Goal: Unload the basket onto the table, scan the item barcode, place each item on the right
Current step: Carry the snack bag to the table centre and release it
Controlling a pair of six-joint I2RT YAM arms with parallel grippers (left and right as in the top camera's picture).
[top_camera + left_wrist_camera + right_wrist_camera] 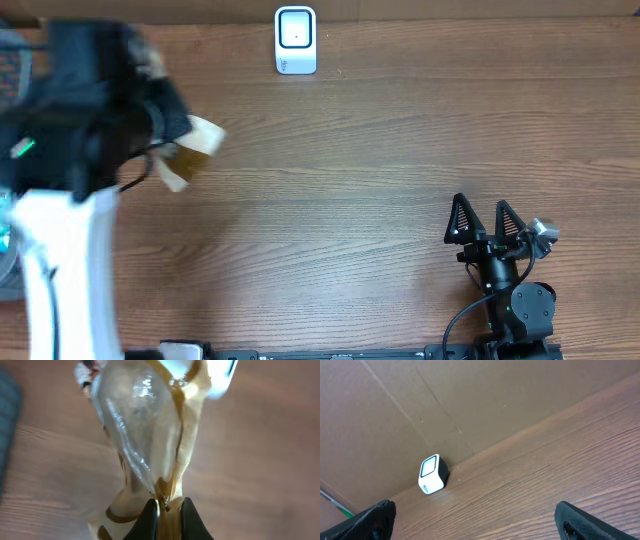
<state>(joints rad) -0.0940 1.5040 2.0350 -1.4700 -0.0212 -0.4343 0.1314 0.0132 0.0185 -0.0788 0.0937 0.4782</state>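
Item: one tan-edged packet (pixel 145 425) with a clear plastic front, pinched at its seam by the left tool (pixel 169 510), whose fingers press together on it, over the left side of the wooden table (pixel 380 150) and well apart from the scanner (pixel 296 40). Scanner: small white unit with a dark-framed window, standing at the table's far edge against a cardboard wall (pixel 395 400). Right tool (pixel 481 205): fingers spread wide, gripping nothing, at the table's front right.

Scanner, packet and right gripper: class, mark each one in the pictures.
scanner (pixel 296 40), overhead view, on its front face.
packet (pixel 145 425), left wrist view, on its clear plastic window.
right gripper (pixel 481 204), overhead view, midway between its open fingertips.
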